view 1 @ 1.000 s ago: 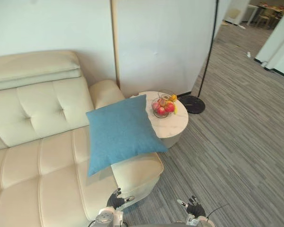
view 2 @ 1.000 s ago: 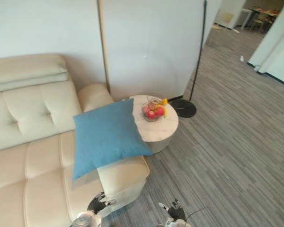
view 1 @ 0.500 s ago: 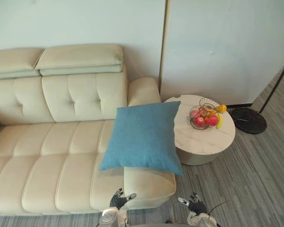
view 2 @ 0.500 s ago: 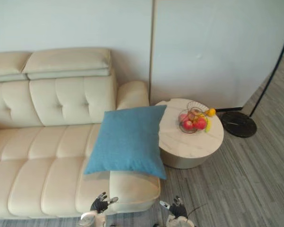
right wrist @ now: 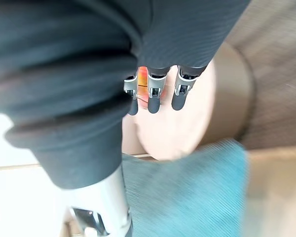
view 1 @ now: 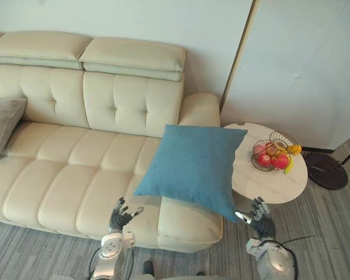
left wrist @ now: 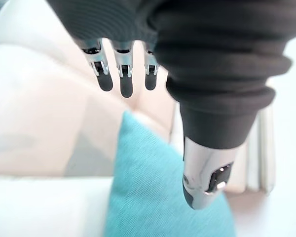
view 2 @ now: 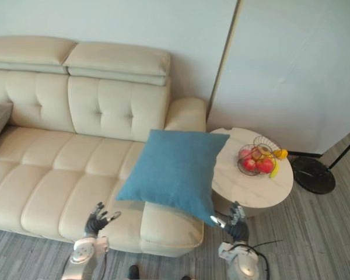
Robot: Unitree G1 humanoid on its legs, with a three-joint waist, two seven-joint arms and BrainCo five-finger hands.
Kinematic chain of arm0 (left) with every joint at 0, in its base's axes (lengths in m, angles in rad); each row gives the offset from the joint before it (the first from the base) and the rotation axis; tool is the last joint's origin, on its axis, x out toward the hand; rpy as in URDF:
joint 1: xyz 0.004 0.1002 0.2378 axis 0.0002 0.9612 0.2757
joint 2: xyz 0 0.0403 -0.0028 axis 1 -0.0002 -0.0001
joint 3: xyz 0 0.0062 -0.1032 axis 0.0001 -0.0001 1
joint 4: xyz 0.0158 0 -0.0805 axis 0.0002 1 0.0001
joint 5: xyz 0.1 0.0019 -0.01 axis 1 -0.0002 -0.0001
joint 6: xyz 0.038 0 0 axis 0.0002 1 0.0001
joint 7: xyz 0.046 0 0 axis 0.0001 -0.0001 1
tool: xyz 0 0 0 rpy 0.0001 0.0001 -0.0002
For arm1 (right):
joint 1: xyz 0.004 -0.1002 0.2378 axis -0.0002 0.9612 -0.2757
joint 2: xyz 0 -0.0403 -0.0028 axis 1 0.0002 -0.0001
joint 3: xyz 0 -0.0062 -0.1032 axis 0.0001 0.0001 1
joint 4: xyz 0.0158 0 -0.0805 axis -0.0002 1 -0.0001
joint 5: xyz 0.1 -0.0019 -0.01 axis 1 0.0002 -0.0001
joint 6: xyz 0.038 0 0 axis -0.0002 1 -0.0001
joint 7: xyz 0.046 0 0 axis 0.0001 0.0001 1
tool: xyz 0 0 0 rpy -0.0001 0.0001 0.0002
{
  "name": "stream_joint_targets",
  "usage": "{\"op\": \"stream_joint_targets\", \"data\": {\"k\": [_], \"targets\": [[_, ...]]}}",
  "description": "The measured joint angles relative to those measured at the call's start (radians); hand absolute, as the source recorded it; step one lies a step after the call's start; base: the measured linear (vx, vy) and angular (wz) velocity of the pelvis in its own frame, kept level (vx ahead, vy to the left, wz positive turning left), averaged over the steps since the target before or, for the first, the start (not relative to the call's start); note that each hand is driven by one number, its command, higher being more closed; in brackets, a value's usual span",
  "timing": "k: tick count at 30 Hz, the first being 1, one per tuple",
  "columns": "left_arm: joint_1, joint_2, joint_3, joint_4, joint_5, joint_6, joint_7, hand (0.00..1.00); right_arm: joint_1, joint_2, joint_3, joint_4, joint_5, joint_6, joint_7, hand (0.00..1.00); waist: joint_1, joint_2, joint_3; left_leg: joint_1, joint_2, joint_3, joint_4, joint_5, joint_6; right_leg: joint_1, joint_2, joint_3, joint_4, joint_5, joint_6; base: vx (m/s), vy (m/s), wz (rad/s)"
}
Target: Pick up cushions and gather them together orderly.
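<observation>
Blue cushion (view 1: 193, 166) lies tilted over the armrest (view 1: 199, 108), well apart from the grey cushion (view 1: 1, 123). Left hand (view 1: 121, 216) and right hand (view 1: 258, 213) hang below it with fingers spread and empty, probably ready to take it.

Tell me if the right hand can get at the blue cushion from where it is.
Probably yes. The right hand, fingers open, hangs just beside the lower corner of the cushion, which leans over the end of the sofa. Nothing stands between them.

Blue cushion (view 1: 192, 166) overhanging armrest (view 1: 189, 220), round table (view 1: 268, 184) close beside
</observation>
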Motion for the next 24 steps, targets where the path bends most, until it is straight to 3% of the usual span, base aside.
{"op": "stream_joint_targets", "data": {"k": [7,11,14,17,18,21,24], "targets": [[-0.03,0.043,0.048,-0.06,0.0,-0.005,0.011,0.0,-0.08,-0.026,-0.011,-0.022,-0.016,0.001,0.002,0.0,-0.006,0.008,-0.009,-0.004,-0.017,0.013,0.0,0.004,0.007,0.007,-0.001,0.029,-0.06,0.051,0.012,0.02,0.044,-0.09],[-0.133,0.077,0.044,-0.053,-0.001,-0.006,0.045,0.0,-0.229,-0.058,-0.005,0.054,-0.014,0.001,-0.017,0.0,-0.006,0.021,0.007,-0.01,-0.023,0.012,-0.001,0.007,0.009,0.01,0.003,0.03,-0.083,0.068,0.009,0.0,0.0,0.0],[-0.273,0.087,0.009,-0.024,-0.022,-0.009,0.075,0.0,-0.349,-0.09,0.015,0.102,-0.001,0.003,-0.047,0.0,0.007,0.033,0.051,-0.07,-0.018,0.013,0.0,0.033,0.014,-0.058,0.004,0.032,-0.053,0.076,-0.001,-0.07,-0.001,0.02],[-0.425,0.115,-0.035,0.02,-0.05,-0.008,0.099,0.0,-0.485,-0.092,0.02,0.137,0.06,0.005,-0.084,0.0,0.019,0.029,0.1,-0.16,-0.004,0.021,0.006,0.062,0.016,-0.178,0.006,0.05,0.011,0.08,-0.007,-0.13,-0.015,-0.07],[-0.506,0.119,-0.036,0.041,-0.067,-0.007,0.111,0.0,-0.547,-0.093,0.022,0.138,0.092,0.007,-0.103,0.0,0.025,0.019,0.134,-0.201,-0.001,0.028,0.033,0.062,0.016,-0.226,0.002,0.064,0.044,0.08,-0.007,-0.11,-0.016,-0.12],[-0.599,0.121,-0.037,0.06,-0.088,-0.007,0.129,0.0,-0.622,-0.105,0.022,0.137,0.134,0.007,-0.126,0.0,0.026,0.013,0.152,-0.26,0.002,0.041,0.068,0.059,0.018,-0.289,-0.003,0.082,0.08,0.08,-0.008,-0.1,-0.001,-0.1],[-0.732,0.125,-0.038,0.085,-0.111,-0.007,0.146,0.0,-0.701,-0.125,0.021,0.137,0.172,0.007,-0.158,0.0,0.029,0.013,0.173,-0.358,0.015,0.064,0.146,0.016,0.027,-0.365,-0.005,0.093,0.11,0.086,-0.016,-0.1,0.002,-0.08]]}}
